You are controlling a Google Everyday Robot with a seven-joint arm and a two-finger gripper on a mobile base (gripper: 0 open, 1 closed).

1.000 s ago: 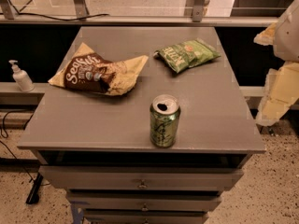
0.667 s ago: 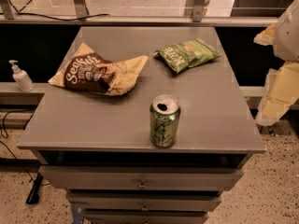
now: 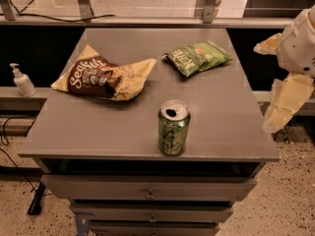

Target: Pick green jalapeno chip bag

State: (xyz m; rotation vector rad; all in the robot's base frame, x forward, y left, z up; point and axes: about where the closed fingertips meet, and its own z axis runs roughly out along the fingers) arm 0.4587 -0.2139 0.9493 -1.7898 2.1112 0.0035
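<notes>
One green jalapeno chip bag (image 3: 197, 58) lies upper centre; your gripper (image 3: 286, 102) hangs right of frame (state: open).

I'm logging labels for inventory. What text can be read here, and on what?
"Sea Salt", partly legible: brown-and-tan chip bag.
"Kettle", likely: green jalapeno chip bag.
Green soda can: script too blurred.
Pump bottle: nothing legible.
Gripper, right of the table: no text.

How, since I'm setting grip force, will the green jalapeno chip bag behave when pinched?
The green jalapeno chip bag looks crinkly, so probably floppy and light. Lying flat on the table, it would likely slide, not roll. The gripper hangs beside the table's right edge.
</notes>
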